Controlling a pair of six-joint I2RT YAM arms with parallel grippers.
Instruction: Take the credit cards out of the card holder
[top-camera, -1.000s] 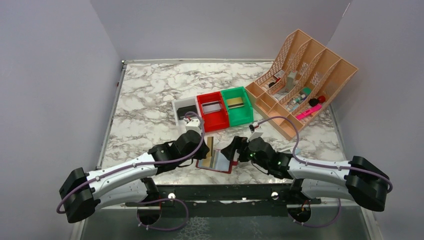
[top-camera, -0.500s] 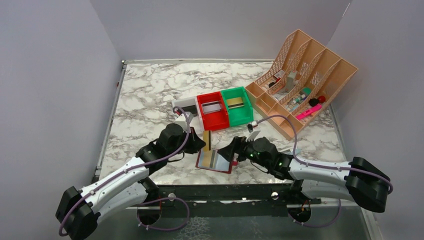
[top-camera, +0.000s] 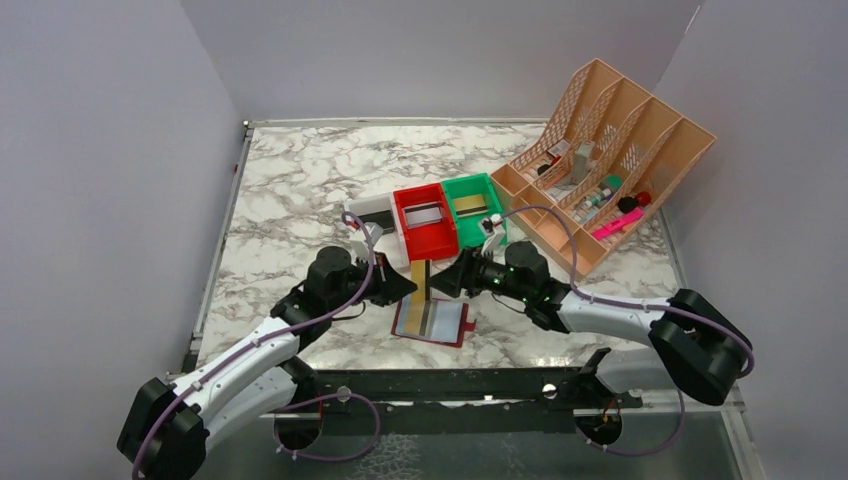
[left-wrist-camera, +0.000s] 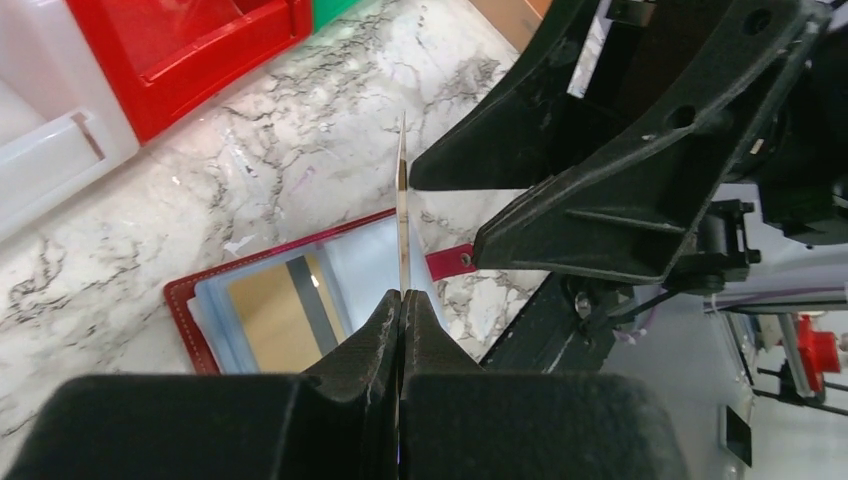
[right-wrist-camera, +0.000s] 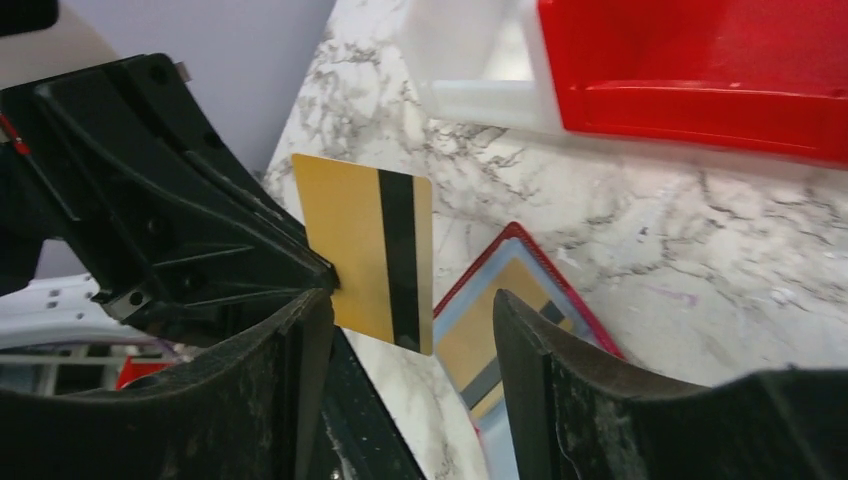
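A gold credit card with a black stripe stands on edge above the table, and my left gripper is shut on its left edge. In the left wrist view the card shows edge-on. My right gripper faces it from the right with its jaws open; the card sits just ahead of the gap, touching neither finger. The card holder, dark red with a light-blue face, lies open flat on the marble below. Another gold card sits in its pocket.
White, red and green bins stand in a row just behind the grippers; the red and green ones each hold a card. A peach desk organizer with small items fills the back right.
My left gripper has lifted the gold card up and away from the card holder. My right arm has swung up and left to face it, its jaws narrowing.
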